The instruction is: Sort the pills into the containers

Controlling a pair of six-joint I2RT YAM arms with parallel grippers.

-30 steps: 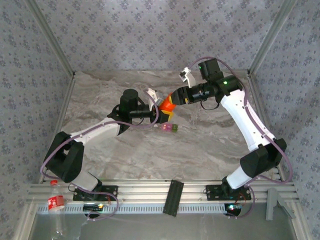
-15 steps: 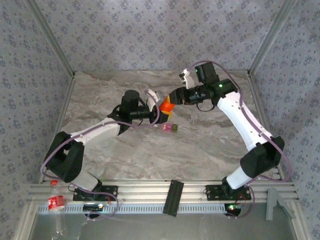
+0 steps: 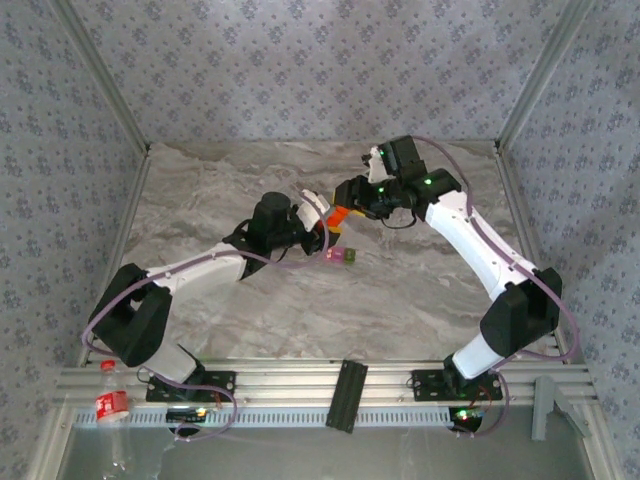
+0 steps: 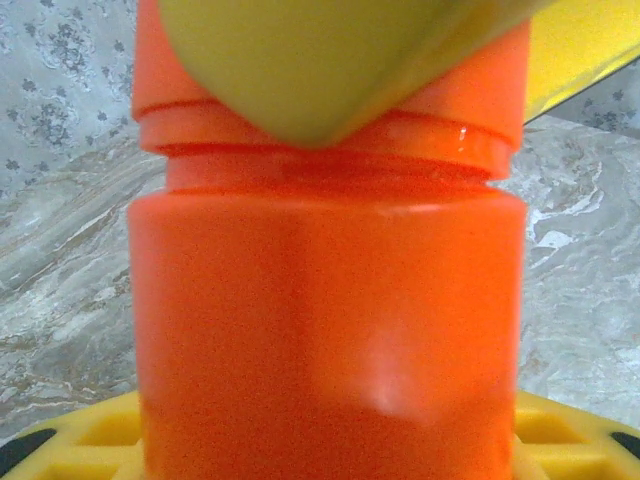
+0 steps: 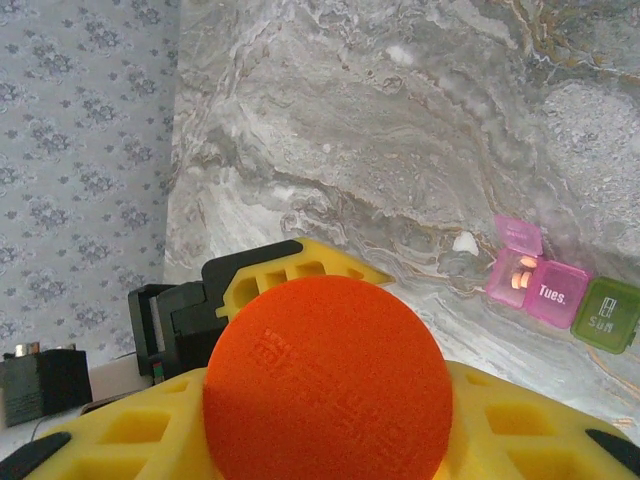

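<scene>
Your left claw [image 3: 322,222] is clamped on the body of the orange bottle [image 4: 330,330]. Your right claw [image 3: 347,200] is closed on its round embossed cap [image 5: 328,385]. The containers [image 5: 560,292] sit on the desk [image 3: 420,290] near the bottle, toward the arm bases. They're small joined translucent cells, pink and green, one pink lid flipped up, labels "Tues." and "Sun".

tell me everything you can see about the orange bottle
The orange bottle is an opaque, glossy plastic-looking cylinder with a ridged neck and a round orange cap, still on, bearing raised lettering. It hangs tilted between the two arms over the marble table, near the pink and green containers. The left gripper's jaws clamp its body; the right gripper's jaws grip the cap.
</scene>
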